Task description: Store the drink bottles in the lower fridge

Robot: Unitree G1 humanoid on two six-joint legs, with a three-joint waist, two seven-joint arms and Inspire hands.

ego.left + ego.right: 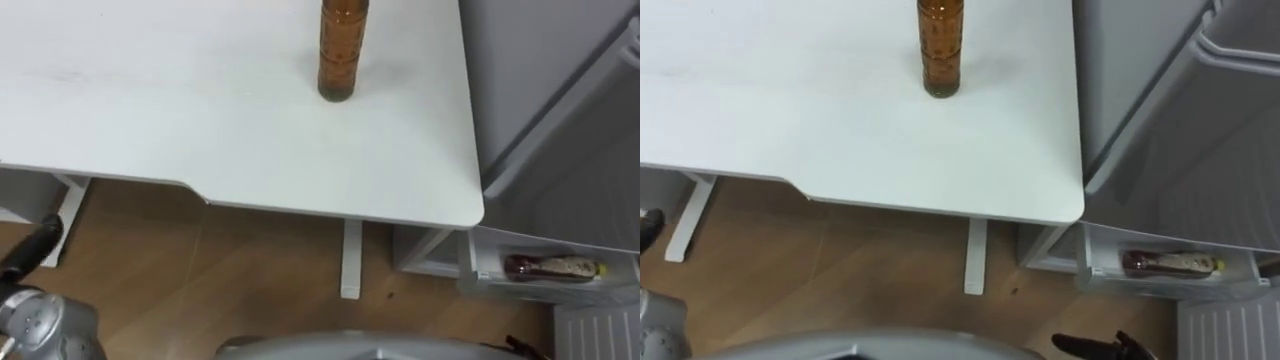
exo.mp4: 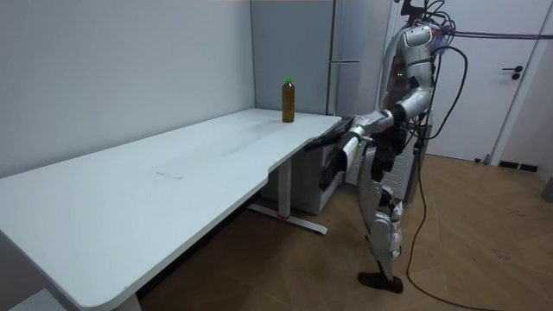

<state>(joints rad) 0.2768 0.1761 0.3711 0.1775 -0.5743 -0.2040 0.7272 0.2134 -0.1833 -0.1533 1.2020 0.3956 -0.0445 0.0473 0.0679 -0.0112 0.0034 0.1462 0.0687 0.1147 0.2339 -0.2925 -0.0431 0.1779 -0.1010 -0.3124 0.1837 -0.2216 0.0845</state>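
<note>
brown drink bottle (image 1: pixel 338 50): upright on the white table (image 1: pixel 150 100), toward its right end, untouched. second bottle (image 1: pixel 555 268): on its side in a low white shelf of the open fridge (image 1: pixel 540 80), right of the table. left hand (image 1: pixel 30 252): below the table edge, fingers straight, empty. right hand (image 1: pixel 1100 346): low, fingers stretched out, holding nothing. robot stands at the table's corner beside the fridge.
</note>
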